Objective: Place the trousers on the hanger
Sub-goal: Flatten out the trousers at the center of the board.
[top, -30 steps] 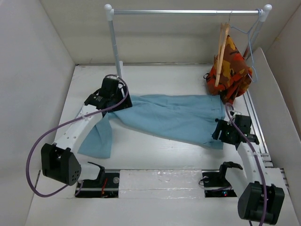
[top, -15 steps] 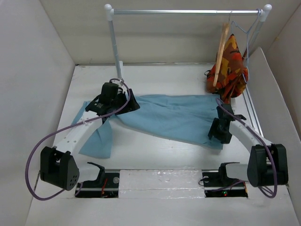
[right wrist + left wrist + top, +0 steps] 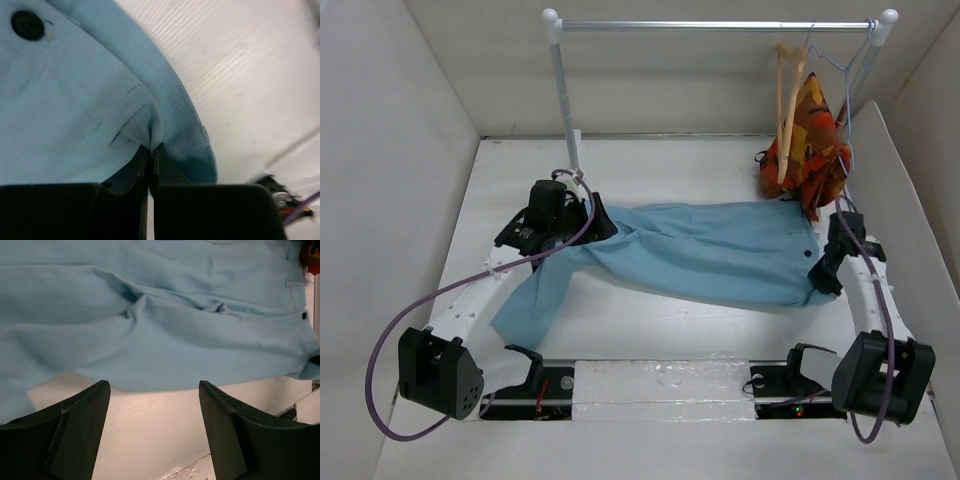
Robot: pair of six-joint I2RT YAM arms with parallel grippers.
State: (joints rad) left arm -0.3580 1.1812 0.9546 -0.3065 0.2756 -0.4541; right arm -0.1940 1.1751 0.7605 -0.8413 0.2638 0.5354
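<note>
— What had changed on the right side?

— The right hand [image 3: 823, 272] had been wide open a moment earlier, over the waist of the trousers [image 3: 710, 255]. By this moment it had shifted toward the right edge of the counter [image 3: 670, 330] and pinched tight on the waistband [image 3: 170, 100], just past the dark button [image 3: 27, 25]. The cloth there looked drawn out flatter than before.

— And the left hand [image 3: 155, 390]?

— Much as before: fingers well apart, holding nothing, hovering over the legs near the left rear of the counter.

— So where did that leave the job?

— Early, I judged. One end was gripped and nothing lifted. The trousers lay across the middle of the counter, waist at the right edge, one leg trailing toward the near left corner. The hanger [image 3: 783, 120] hung on the rail [image 3: 720, 25] above the far right corner, apart from them, and seemed to have swung a little.

— Any bins or boxes?

— None. Only the rail carried things: the wooden hanger, a wire hanger [image 3: 850, 80], and an orange garment [image 3: 815, 150] draped there.
</note>
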